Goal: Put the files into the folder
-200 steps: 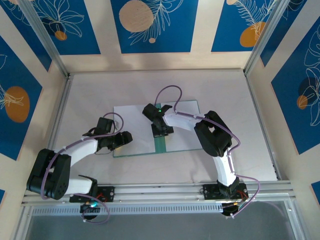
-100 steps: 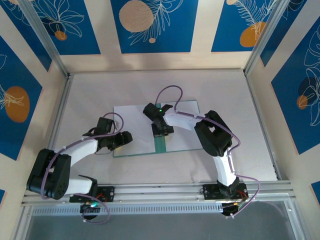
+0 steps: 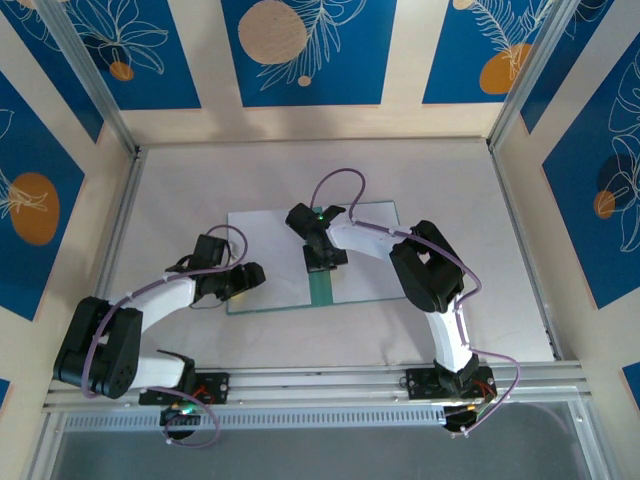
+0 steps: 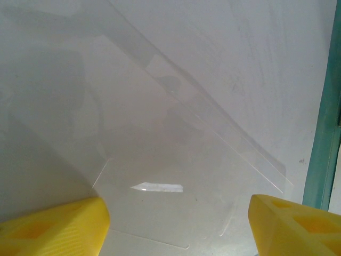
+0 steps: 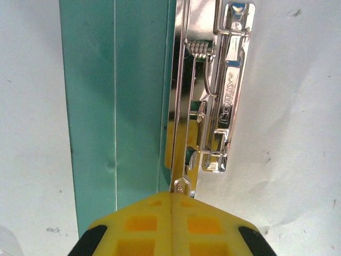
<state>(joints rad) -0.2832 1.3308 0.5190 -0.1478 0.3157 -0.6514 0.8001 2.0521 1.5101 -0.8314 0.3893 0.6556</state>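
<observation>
You have two arms to work with, the left arm (image 3: 160, 295) and the right arm (image 3: 432, 280). They carry two grippers, the left gripper (image 3: 245, 278) (image 4: 176, 226) and the right gripper (image 3: 322, 262) (image 5: 171, 197), each with two yellow fingers (image 4: 53, 226). You can count one folder (image 3: 320, 290) with one chrome clamp (image 5: 224, 90) beside its teal spine, and one white sheet (image 3: 265, 245) for certain; whether a second sheet lies with it you cannot tell.

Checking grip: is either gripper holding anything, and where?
Left gripper open, empty. Right gripper shut at the near end of the metal clip; a pinch cannot be confirmed.
</observation>
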